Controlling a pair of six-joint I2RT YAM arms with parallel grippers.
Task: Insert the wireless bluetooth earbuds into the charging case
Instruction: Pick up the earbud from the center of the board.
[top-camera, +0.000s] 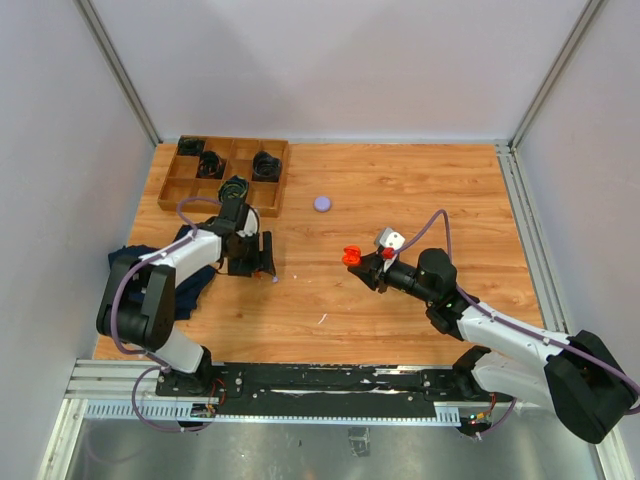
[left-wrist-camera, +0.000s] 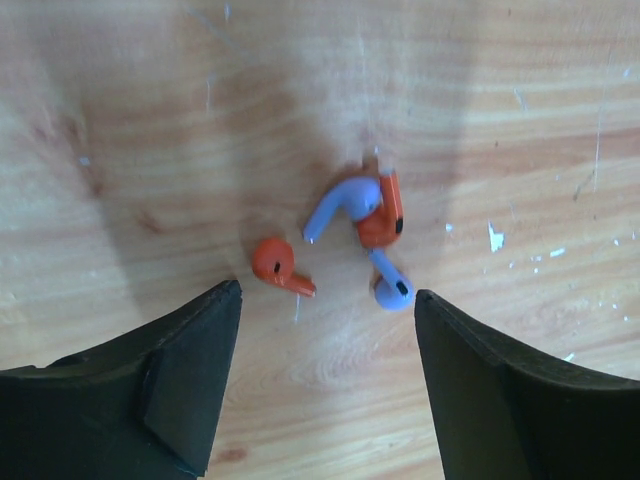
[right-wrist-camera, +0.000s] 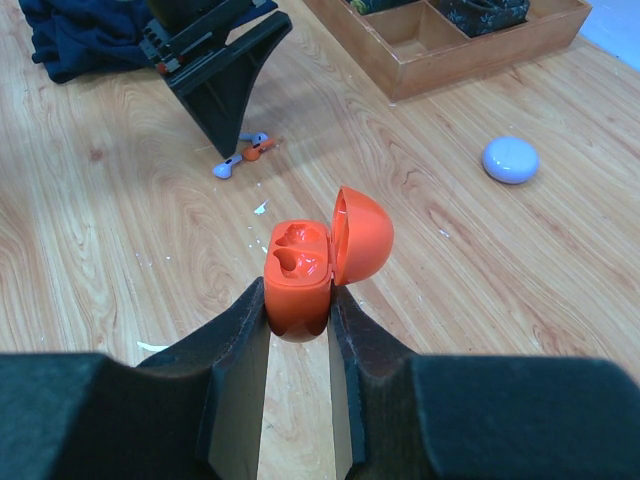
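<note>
Two orange earbuds (left-wrist-camera: 275, 265) (left-wrist-camera: 384, 212) and two purple earbuds (left-wrist-camera: 345, 203) (left-wrist-camera: 392, 285) lie close together on the wooden table. My left gripper (left-wrist-camera: 326, 292) hangs just above them, open, with nothing between its fingers. In the right wrist view the same earbuds (right-wrist-camera: 245, 157) show at the tip of the left gripper (right-wrist-camera: 225, 95). My right gripper (right-wrist-camera: 299, 295) is shut on an orange charging case (right-wrist-camera: 300, 265) held upright above the table. The case's lid is flipped open and both sockets are empty. The top view shows the case (top-camera: 351, 255) mid-table, right of the left gripper (top-camera: 262, 262).
A round purple case (top-camera: 322, 203) (right-wrist-camera: 510, 159) lies shut on the table toward the back. A wooden compartment tray (top-camera: 170, 180) (right-wrist-camera: 470, 60) with dark rolled-up cloths stands at the back left. A dark blue cloth (top-camera: 190, 285) lies under the left arm. White walls enclose the table.
</note>
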